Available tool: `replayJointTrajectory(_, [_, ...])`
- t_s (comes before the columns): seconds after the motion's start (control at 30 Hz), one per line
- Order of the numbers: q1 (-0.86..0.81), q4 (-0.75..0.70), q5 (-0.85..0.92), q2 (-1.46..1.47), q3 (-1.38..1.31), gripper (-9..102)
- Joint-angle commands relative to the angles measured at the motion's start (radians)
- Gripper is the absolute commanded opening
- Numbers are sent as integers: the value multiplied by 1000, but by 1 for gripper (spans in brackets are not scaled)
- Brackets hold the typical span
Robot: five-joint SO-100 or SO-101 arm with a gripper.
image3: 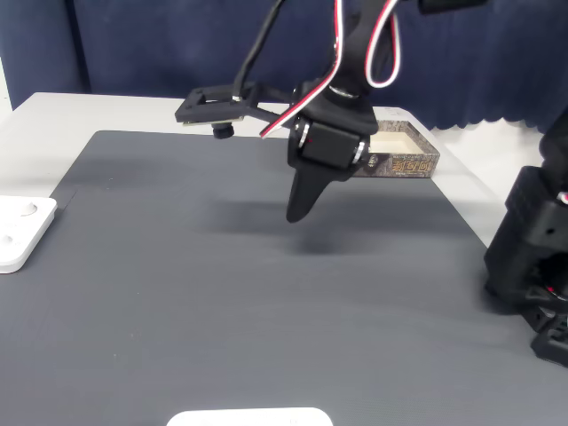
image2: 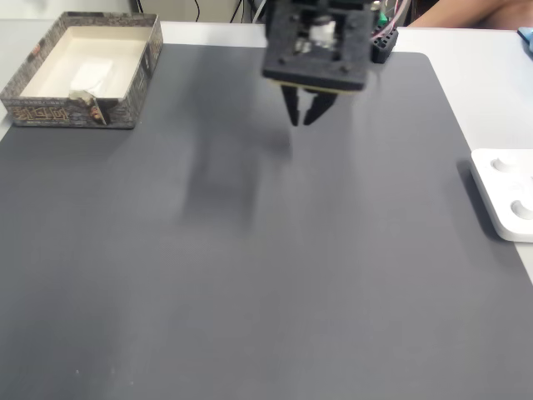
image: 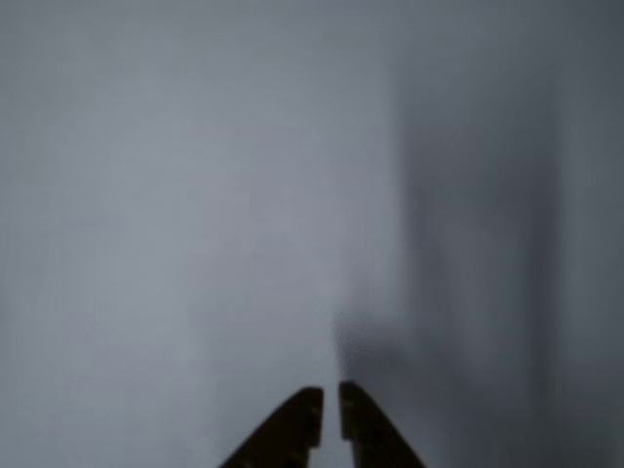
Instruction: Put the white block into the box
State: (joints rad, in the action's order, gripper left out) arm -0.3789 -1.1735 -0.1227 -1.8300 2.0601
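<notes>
We see the white block (image2: pixel 93 75) lying inside the patterned box (image2: pixel 141 83), so our gripper (image2: pixel 305 116) hangs empty above the grey mat (image2: pixel 266 275), fingertips nearly touching.

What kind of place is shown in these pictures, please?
Probably an indoor robot workbench: a dark grey mat covers a white table, a dark blue curtain hangs behind, and the arm's tool hangs above the mat.

Dark grey mat (image2: pixel 275 275) covers most of a white counter (image2: pixel 483 75), and a dark blue curtain (image3: pixel 160 44) hangs behind it all. Lighting's soft and even, just faint blurry shadows on the mat.
</notes>
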Motion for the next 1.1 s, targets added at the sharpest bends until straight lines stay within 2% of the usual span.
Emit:
replayJointTrajectory(0.0, [75, 9, 84, -115, 21, -2])
replayJointTrajectory(0.23, [175, 15, 235, -284, 172, -2])
replayJointTrajectory(0.53, [244, 173, 272, -597, 489, -2])
replayJointTrajectory(0.7, [249, 155, 282, -796, 638, -2])
replayJointTrajectory(1.07, [186, 28, 138, -1097, 776, -2])
